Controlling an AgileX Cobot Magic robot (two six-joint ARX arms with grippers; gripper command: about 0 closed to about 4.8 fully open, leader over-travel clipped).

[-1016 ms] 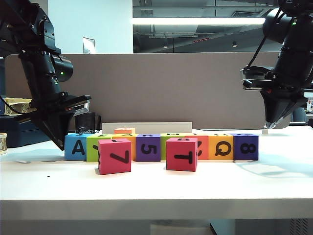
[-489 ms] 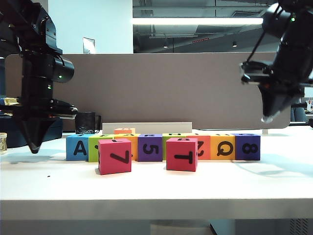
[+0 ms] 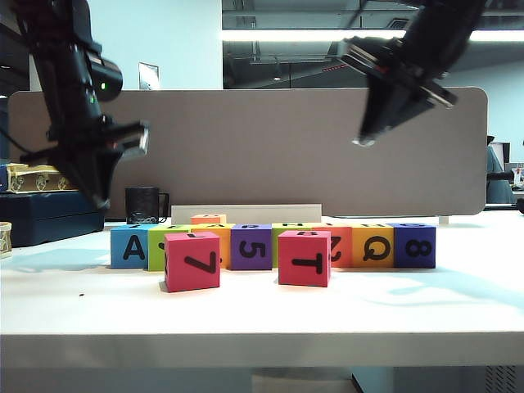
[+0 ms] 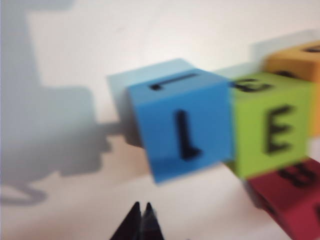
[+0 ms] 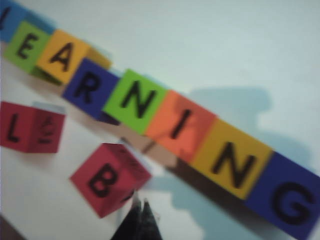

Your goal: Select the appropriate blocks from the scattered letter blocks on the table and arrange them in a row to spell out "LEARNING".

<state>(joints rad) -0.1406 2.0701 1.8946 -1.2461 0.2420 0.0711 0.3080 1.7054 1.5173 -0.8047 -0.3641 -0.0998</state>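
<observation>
Eleven letter blocks (image 3: 249, 246); one table (image 3: 262, 315); two grippers

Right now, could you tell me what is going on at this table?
Both arms hang raised above the table, holding nothing. The left pincer and right pincer are shut. Eight letter blocks stand in a row whose tops read LEARNING in the wrist views. Two red blocks stand apart in front of the row.

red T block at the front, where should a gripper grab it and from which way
Take the red T block from above, pinching its left and right faces: it sits flat and apart from the red 7 block, while the row of letter blocks crowds its back. Likely the right gripper, now shut in the air; the left gripper is shut too.
</observation>
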